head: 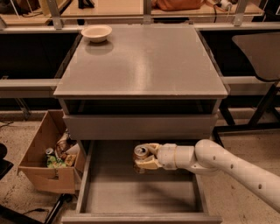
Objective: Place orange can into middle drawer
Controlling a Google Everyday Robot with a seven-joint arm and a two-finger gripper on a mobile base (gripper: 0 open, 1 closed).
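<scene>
Orange can [141, 152] body mostly hidden; silver top shows. Gripper [143, 159] jaws clamp it over open middle drawer [140, 197].

Robotics lab or office test area. Signs:
- plain grey cabinet, flat surface [140, 61], on speckled hard floor [15, 192]
- light wooden workbench [113, 8] on metal posts, 12 o'clock
- dark desk [258, 48] on black legs, 2 o'clock
- cardboard box [41, 164] of snack packets and cans, 8 o'clock
- white robot arm [236, 168] reaching in from 4 o'clock
- end effector [143, 157] at 6 o'clock, over middle drawer [135, 197], fingers clasping orange can [141, 152]
</scene>
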